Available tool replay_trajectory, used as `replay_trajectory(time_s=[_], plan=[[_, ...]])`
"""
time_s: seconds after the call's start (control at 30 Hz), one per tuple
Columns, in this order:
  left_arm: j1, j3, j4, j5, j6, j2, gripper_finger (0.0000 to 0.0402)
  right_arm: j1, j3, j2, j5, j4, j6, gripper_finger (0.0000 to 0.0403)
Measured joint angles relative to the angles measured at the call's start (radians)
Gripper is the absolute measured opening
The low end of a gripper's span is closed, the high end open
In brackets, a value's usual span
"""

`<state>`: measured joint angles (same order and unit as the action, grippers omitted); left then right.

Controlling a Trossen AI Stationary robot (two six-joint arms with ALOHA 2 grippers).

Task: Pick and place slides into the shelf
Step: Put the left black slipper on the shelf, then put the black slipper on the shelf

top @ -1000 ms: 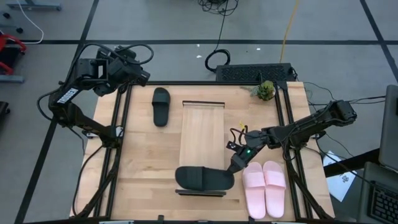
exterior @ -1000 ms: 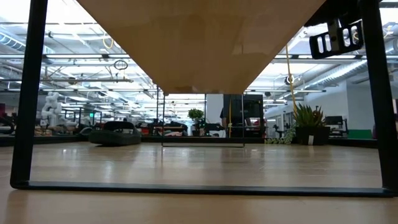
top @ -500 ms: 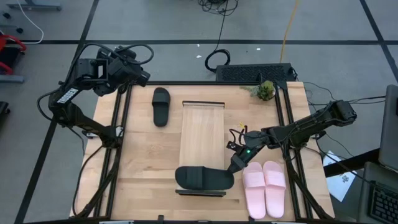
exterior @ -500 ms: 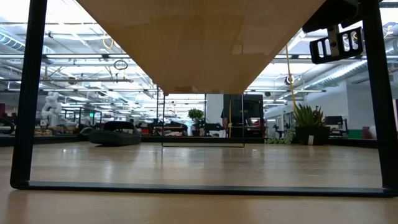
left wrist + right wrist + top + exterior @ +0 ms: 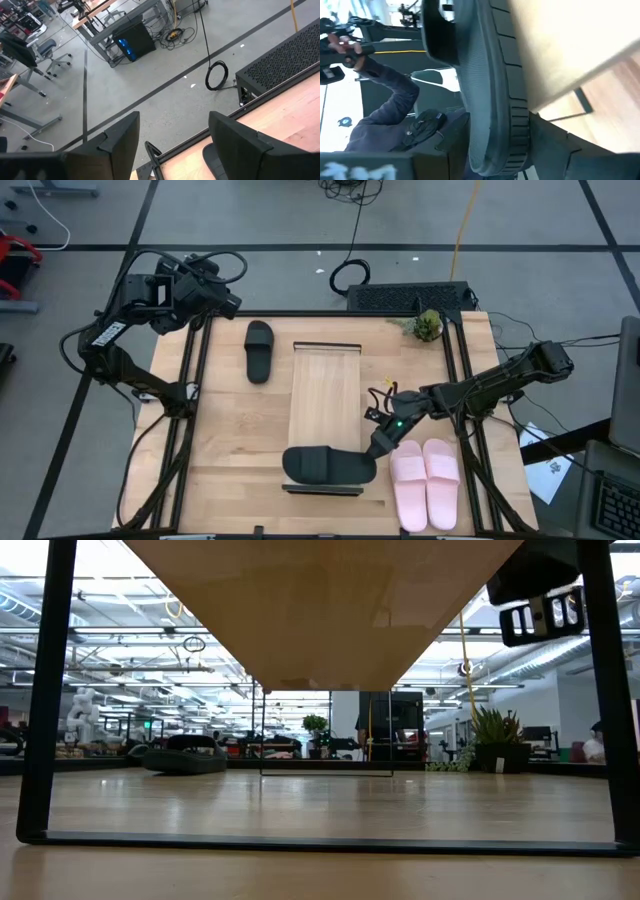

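Black slide (image 5: 328,466) lies crosswise on the shelf's (image 5: 324,398) near end, heel between the right gripper's (image 5: 378,448) jaws; grip state unclear. Left gripper (image 5: 228,302) parked far-left, jaws released.

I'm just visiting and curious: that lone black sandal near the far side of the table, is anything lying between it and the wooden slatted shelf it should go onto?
Nothing visible does. The lone black slide lies beside the shelf, with only bare tabletop between them. The other black slide sits on the shelf's near end, at the right gripper, leaving the far end free.
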<state>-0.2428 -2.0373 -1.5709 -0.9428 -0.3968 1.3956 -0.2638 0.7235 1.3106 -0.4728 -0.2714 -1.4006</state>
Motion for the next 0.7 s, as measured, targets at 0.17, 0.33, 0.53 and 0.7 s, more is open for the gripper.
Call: replay_trajectory(time_s=[0.17, 0.33, 0.53, 0.7], plan=[[0.0, 0.0, 0.0, 0.0, 0.0, 0.0, 0.0241, 0.0, 0.0, 0.0, -0.002, 0.038, 0.002, 0.0187], [0.0, 0.0, 0.0, 0.0, 0.0, 0.0, 0.0241, 0.0, 0.0, -0.001, 0.001, 0.038, 0.008, 0.0192], [0.0, 0.0, 0.0, 0.001, 0.0, 0.0, 0.0241, 0.0, 0.0, -0.001, 0.017, 0.072, 0.008, 0.02], [0.0, 0.0, 0.0, 0.001, 0.0, 0.0, 0.0241, 0.0, 0.0, -0.001, 0.031, 0.078, 0.026, 0.0219]])
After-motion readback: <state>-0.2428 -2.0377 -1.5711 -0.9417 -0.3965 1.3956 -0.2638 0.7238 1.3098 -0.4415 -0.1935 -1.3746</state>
